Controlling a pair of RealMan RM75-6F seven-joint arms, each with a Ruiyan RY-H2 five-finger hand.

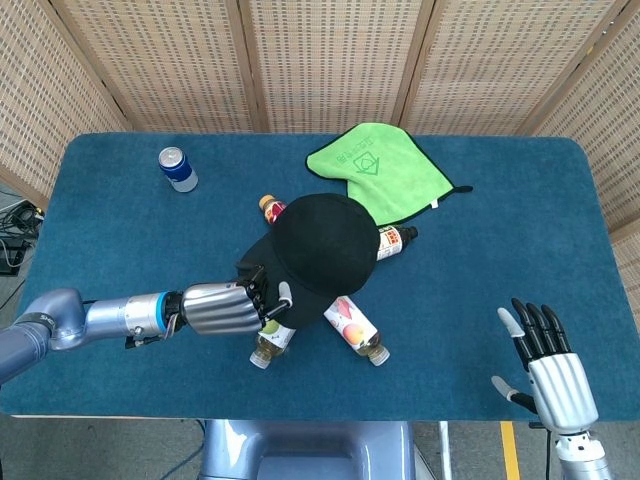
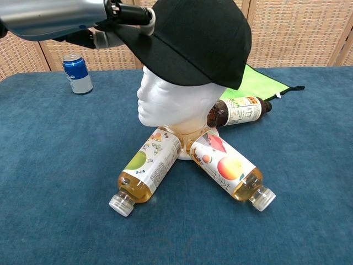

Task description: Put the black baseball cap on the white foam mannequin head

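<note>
The black baseball cap (image 2: 198, 38) sits on top of the white foam mannequin head (image 2: 176, 105), tilted down toward its back, brim raised at the front. My left hand (image 1: 228, 305) grips the cap's brim (image 2: 129, 33) from the left. In the head view the cap (image 1: 322, 243) hides the foam head. My right hand (image 1: 545, 360) stays open, fingers spread, raised near the table's front right edge, away from everything.
Four drink bottles lie around the foam head's base: one front left (image 2: 146, 171), one front right (image 2: 229, 168), one dark behind (image 2: 237, 110), one red-labelled back left. A blue can (image 2: 76, 73) stands at the back left. A green cloth (image 1: 385, 168) lies at the back.
</note>
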